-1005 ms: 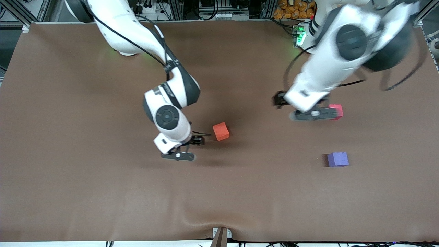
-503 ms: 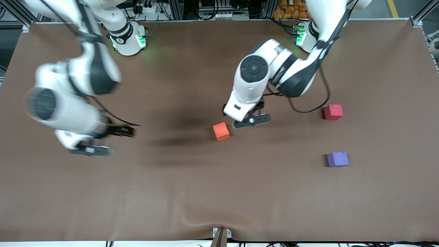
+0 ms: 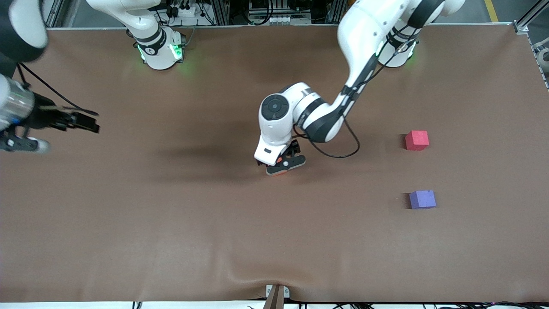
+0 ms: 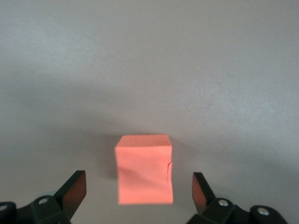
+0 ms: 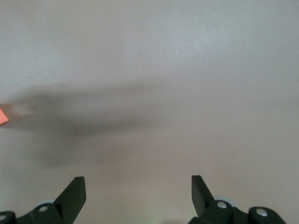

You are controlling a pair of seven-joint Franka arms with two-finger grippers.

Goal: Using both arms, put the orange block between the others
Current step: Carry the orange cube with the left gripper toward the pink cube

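Note:
The orange block (image 4: 144, 169) sits on the brown table mat below the fingers of my left gripper (image 4: 138, 191), which is open with a gap on each side. In the front view the left gripper (image 3: 284, 165) covers the orange block (image 3: 278, 173), and only a sliver of it shows. The others, a pinkish-red cube (image 3: 417, 140) and a purple cube (image 3: 422, 199), stand toward the left arm's end of the table, the purple one nearer the front camera. My right gripper (image 3: 21, 145) hangs open and empty at the right arm's end; the right wrist view shows this gripper (image 5: 138, 191) over bare mat.
The brown mat (image 3: 214, 223) covers the whole table. A bare gap lies between the pinkish-red and purple cubes. The arm bases (image 3: 158, 51) stand along the table edge farthest from the front camera. A clamp (image 3: 276, 294) sits at the nearest edge.
The left arm swung from the pinkish-red cube over to the orange block. The right arm drew away from the orange block to its own end of the table. No cube moved.

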